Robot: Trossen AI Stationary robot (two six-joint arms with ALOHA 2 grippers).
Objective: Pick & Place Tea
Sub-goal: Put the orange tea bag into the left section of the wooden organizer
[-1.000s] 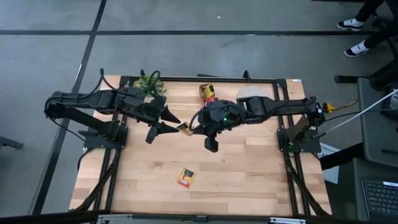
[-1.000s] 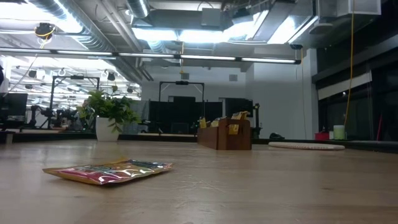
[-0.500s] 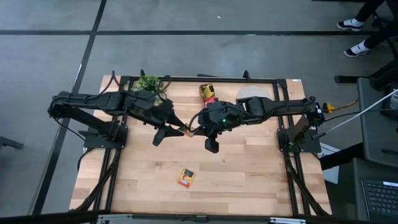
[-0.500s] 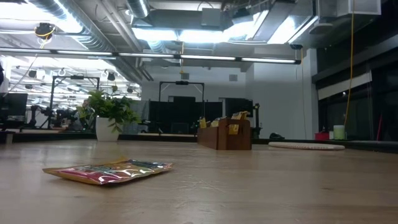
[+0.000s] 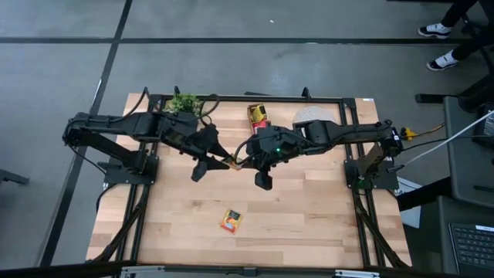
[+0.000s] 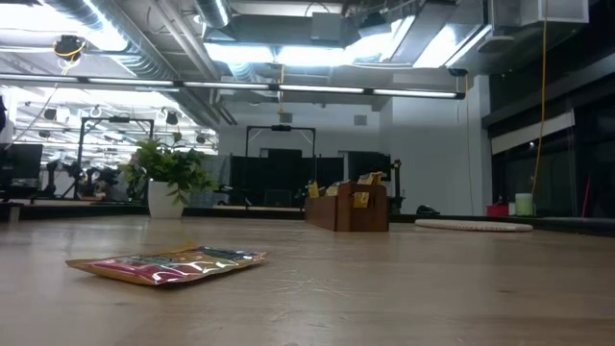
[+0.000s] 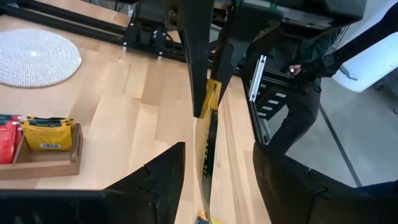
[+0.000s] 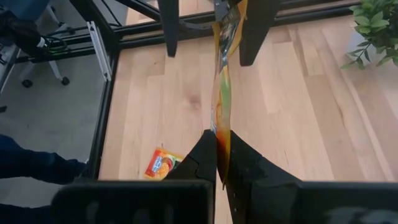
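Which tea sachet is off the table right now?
The yellow sachet, held edge-on in the shut right gripper, between the left gripper's open jaws. The orange sachet lies flat on the table; the others stand in the wooden box.

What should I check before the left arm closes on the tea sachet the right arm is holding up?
1. Right gripper shut on the held sachet: ok, one end is pinched between its fingers.
2. Left gripper open: ok, there is a clear gap between its fingers.
3. Sachet between the left fingers: ok, in the left wrist view its edge runs down into the gap.
4. Left fingers touching the sachet: cannot tell.
5. Wooden tea box unobstructed: ok, it stands at the far edge with sachets in it.
6. Second sachet out of the way: ok, it lies flat on the table nearer the front.
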